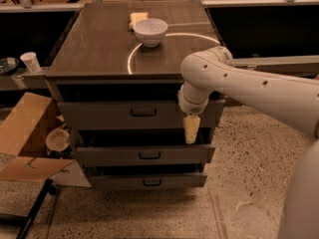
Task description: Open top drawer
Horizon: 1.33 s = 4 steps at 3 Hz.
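Note:
The top drawer (99, 114) is a wide grey panel under the cabinet's dark top, with a small black loop handle (143, 112) at its centre. Its front sits a little forward of the cabinet, with a dark gap above it. My gripper (190, 131) hangs point-down from the white arm, in front of the drawer's right end, right of the handle and reaching just below the panel's lower edge. It holds nothing that I can see.
Two shorter drawers (144, 155) sit below. A white bowl (150, 31) and a yellow sponge (137, 18) rest on the cabinet top (94, 44). An open cardboard box (22, 133) and a paper cup (31, 61) are at the left. Speckled floor lies in front.

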Each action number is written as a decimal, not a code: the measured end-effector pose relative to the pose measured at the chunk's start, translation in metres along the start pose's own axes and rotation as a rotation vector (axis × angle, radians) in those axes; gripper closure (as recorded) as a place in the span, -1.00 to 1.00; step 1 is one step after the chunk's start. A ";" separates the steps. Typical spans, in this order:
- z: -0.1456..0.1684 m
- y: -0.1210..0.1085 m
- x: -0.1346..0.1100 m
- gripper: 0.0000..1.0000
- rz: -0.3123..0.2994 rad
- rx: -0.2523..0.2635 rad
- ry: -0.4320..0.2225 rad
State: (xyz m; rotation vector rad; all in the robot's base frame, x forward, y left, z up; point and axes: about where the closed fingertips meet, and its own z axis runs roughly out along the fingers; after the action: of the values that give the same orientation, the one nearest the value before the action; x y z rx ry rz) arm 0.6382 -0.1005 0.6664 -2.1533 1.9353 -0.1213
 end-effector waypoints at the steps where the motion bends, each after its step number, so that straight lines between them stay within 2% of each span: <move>1: 0.016 -0.013 0.003 -1.00 0.019 -0.021 -0.010; 2: 0.026 -0.017 0.001 -0.67 0.026 -0.066 -0.021; 4: 0.004 -0.004 -0.010 0.26 0.020 -0.123 -0.019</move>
State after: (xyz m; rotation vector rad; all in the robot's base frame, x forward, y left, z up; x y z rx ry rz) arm 0.6413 -0.0896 0.6647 -2.2018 2.0024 0.0223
